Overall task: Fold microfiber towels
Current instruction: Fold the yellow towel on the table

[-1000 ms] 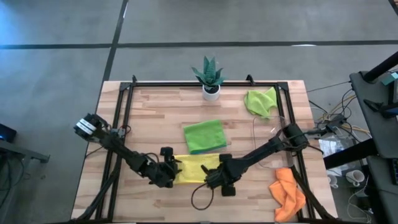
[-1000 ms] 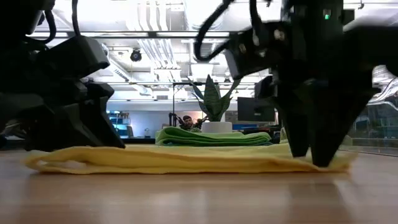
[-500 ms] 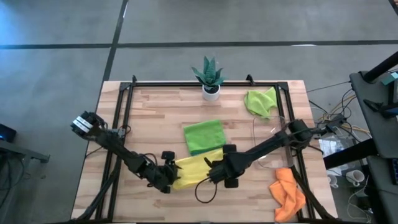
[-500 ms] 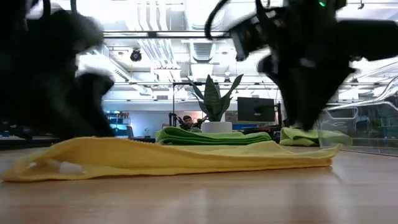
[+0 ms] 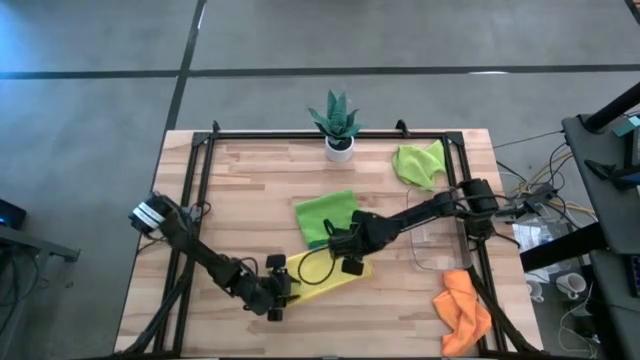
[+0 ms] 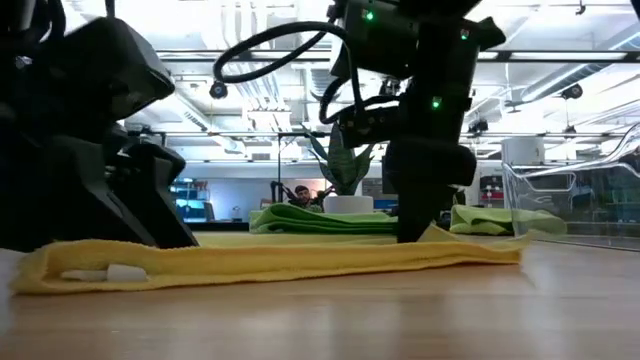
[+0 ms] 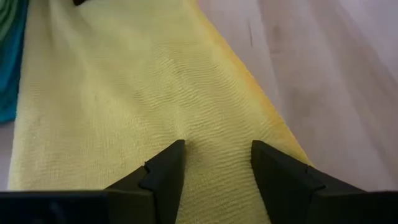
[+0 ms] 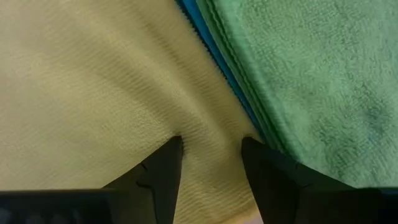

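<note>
Folding the yellow towel (image 5: 322, 277), a soft ribbed cloth lying flat on the wooden table (image 5: 250, 190) just in front of the folded green towel (image 5: 328, 217), the left tool (image 5: 282, 291) is part open at its near end and the right tool (image 5: 347, 247) at its far end, likely needing an even carry-over next.

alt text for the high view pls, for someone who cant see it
Seen from above, two dark robot arms touch a yellow towel on a wooden table: left gripper at its near end, right gripper beside a folded green towel. Behind stand a potted plant and a crumpled green towel.
</note>
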Available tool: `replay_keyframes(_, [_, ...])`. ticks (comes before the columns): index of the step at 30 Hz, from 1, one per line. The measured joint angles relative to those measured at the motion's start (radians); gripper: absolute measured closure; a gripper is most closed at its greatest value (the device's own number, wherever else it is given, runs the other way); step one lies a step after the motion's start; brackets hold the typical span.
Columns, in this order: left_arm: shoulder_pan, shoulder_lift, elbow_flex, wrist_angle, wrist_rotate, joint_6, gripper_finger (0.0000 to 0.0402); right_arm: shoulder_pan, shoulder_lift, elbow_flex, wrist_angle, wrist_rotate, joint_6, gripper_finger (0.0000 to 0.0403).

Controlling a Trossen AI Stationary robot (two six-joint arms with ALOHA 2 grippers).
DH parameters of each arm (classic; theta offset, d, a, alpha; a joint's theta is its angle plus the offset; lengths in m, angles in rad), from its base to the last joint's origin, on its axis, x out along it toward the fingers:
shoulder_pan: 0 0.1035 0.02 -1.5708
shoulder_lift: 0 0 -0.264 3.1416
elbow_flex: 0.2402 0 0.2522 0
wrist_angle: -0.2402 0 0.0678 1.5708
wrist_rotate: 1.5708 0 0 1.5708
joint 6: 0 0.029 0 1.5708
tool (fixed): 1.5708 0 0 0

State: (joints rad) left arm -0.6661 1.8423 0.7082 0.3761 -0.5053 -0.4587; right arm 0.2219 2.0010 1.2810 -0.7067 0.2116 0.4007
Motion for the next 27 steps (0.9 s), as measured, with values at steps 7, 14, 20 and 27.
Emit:
replay_keyframes(7, [-0.037, -0.02, 0.06, -0.054, 0.054, 0.056, 0.023, 0.044, -0.038, 0.033, -0.083, -0.046, -0.004, 0.024])
replay_keyframes(14, [-0.029, -0.19, 0.066, -0.22, -0.221, 0.107, 0.023, 0.091, -0.18, 0.067, -0.023, 0.005, 0.073, 0.0216])
replay_keyframes(20, [-0.033, -0.266, 0.053, -0.182, -0.307, 0.098, 0.023, 0.179, -0.212, 0.037, -0.015, 0.081, 0.242, 0.0189])
replay_keyframes(27, [-0.055, -0.27, 0.052, -0.094, -0.293, 0.086, 0.023, 0.227, -0.203, 0.03, -0.017, 0.104, 0.467, 0.0184])
